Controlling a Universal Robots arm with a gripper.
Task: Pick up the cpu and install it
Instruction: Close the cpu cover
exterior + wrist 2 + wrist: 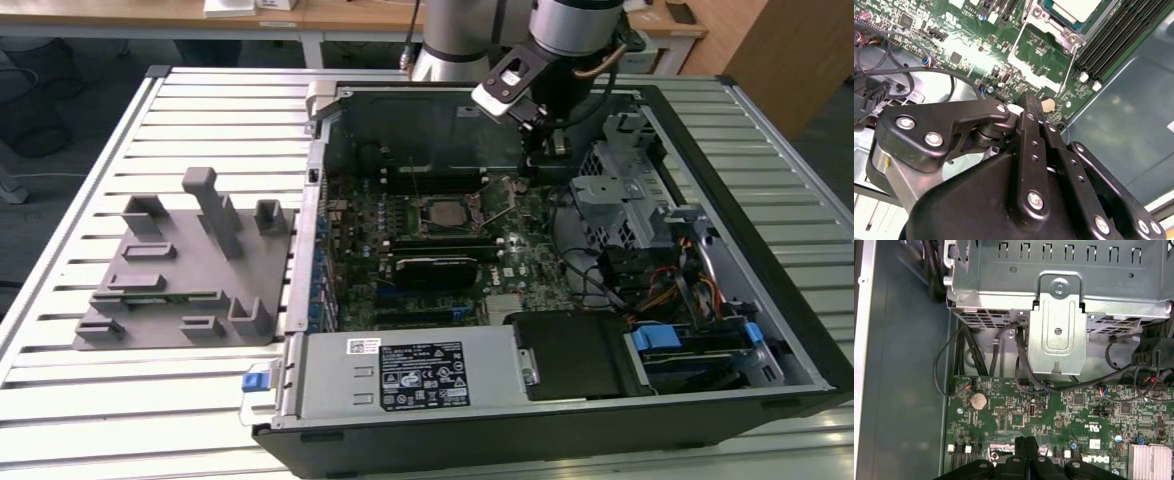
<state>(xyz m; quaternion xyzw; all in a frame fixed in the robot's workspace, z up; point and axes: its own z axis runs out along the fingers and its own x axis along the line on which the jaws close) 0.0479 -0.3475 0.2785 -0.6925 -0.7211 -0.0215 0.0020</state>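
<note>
We see the small flat square cpu [1075, 7], silvery-white on top, lying inside the metal-framed socket [1054, 24] at the middle of the green motherboard [534, 262]. The board sits in the open black computer case [534, 445] on the slatted metal worktop [200, 110]. Our black fingers [1021, 446] are pressed together with nothing between them. They hover over the board beside the socket, near the round silver coin cell [978, 400] and the looping black cables [1019, 355] under the grey metal drive cage [1059, 315].

We judge that the chip is already placed and that the work now concerns the thin wire lever [1069, 65] standing out from the socket. Whether it is latched we cannot tell. To do this well, we would keep the closed tips low, press on the lever alone, stay off the chip's top, and steer clear of the cables so nothing snags.
</note>
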